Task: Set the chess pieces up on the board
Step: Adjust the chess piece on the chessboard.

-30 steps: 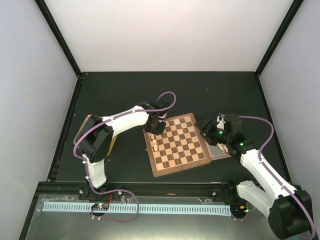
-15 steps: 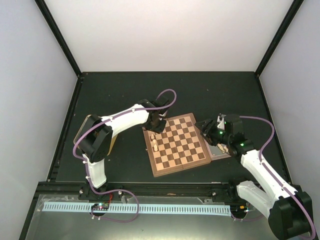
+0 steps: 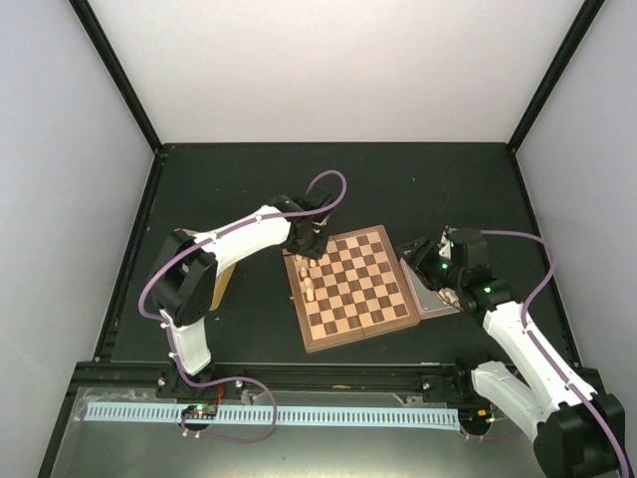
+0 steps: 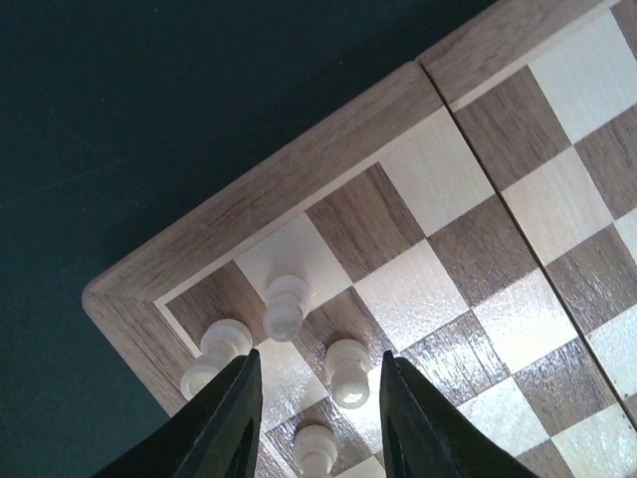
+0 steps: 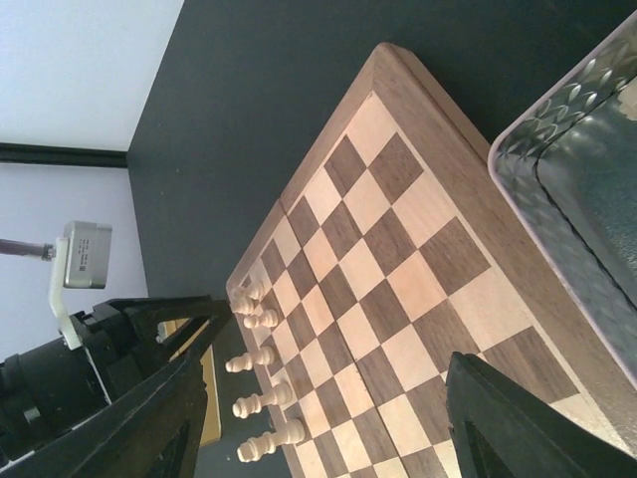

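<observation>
The board (image 3: 353, 289) lies mid-table with its centre fold seam showing. Several pale tan chess pieces (image 3: 309, 283) stand along its left edge; no dark brown pieces show. My left gripper (image 3: 306, 249) hovers over the board's far left corner, open and empty. In the left wrist view my left gripper (image 4: 320, 418) straddles one pale piece (image 4: 348, 372), with others (image 4: 284, 307) beside it. My right gripper (image 3: 423, 261) is open and empty by the board's right edge. The right wrist view shows my right gripper (image 5: 333, 423) above the board (image 5: 398, 269), with the pale pieces (image 5: 261, 399) far from it.
A silver-grey metal tray (image 3: 438, 301) lies right of the board under my right arm, and its rim shows in the right wrist view (image 5: 557, 139). A gold tin (image 3: 220, 286) lies left of the board, mostly hidden by my left arm. Black table frame rails run along the sides.
My left gripper has shifted slightly up and left over the board's corner. My right gripper has drawn back to the right, off the board's edge.
</observation>
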